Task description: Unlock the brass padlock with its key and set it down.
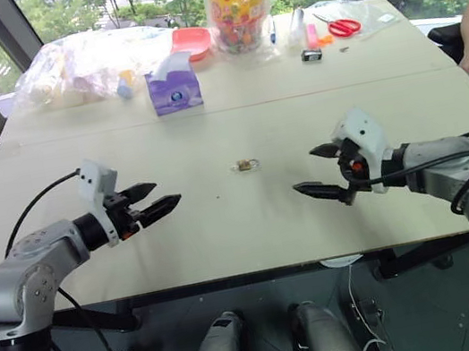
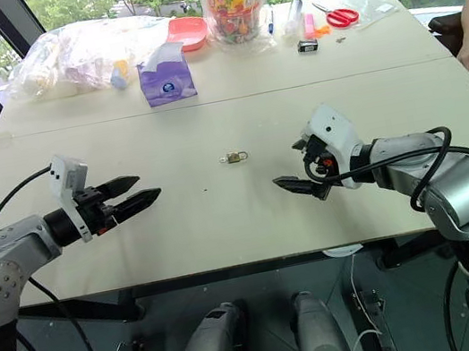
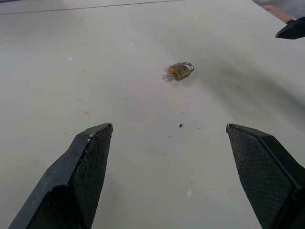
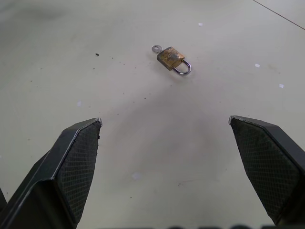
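Midway across the pale surface (image 1: 225, 223), between the two arms and well apart from both, lies the brass padlock (image 1: 245, 165). Left end effector (image 1: 159, 200) and right end effector (image 1: 318, 170) both hang spread wide and empty, aimed inward at it. Tiny, rigid and light, the padlock will likely skid on the smooth top; pinching its flat brass sides looks safest. It lies flat, long axis running left-right, shackle (image 4: 183, 69) toward the right, key (image 4: 156, 48) at the left end

The table (image 1: 225, 223) carries the padlock (image 1: 245, 165) mid-surface; tissues (image 1: 172, 88), scissors (image 1: 338, 26), a jar (image 1: 237, 2) and bags (image 1: 83, 66) line its far edge.
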Tool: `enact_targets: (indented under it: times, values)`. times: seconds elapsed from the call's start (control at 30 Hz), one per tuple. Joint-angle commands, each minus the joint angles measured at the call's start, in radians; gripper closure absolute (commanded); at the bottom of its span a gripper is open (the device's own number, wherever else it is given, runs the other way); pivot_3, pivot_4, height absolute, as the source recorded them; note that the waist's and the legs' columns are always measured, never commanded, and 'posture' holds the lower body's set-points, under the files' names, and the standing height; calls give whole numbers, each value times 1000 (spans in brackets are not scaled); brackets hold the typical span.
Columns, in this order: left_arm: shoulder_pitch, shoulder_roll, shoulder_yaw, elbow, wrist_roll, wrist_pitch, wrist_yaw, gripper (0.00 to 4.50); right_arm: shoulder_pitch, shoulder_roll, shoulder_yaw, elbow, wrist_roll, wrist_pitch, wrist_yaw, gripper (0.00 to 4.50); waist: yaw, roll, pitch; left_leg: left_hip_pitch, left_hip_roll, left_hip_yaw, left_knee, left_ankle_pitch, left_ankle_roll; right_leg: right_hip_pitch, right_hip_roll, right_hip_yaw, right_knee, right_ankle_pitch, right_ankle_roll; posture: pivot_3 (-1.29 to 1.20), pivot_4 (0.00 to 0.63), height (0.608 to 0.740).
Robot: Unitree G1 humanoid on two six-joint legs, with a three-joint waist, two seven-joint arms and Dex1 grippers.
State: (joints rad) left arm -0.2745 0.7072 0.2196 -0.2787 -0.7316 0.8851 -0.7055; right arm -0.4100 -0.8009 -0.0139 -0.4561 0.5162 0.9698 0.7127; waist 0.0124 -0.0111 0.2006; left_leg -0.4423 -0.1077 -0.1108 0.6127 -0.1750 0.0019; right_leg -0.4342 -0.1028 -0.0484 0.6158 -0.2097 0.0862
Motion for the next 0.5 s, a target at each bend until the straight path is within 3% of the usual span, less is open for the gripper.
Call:
enact_targets:
  times: [0.03, 0.5]
  values:
    - [0, 4, 25, -27, -9, -23, -8, 541, -9, 1, -13, -35, 1, -23, -5, 0, 0, 0, 0, 0, 0, 0, 0, 0, 0, 0, 0, 0, 0, 0, 0, 0, 150, 740]
    - [-21, -1, 19, -1, 5, -39, -14, 541, 13, -7, -10, -51, -4, -33, -21, 0, 0, 0, 0, 0, 0, 0, 0, 0, 0, 0, 0, 0, 0, 0, 0, 0, 150, 740]
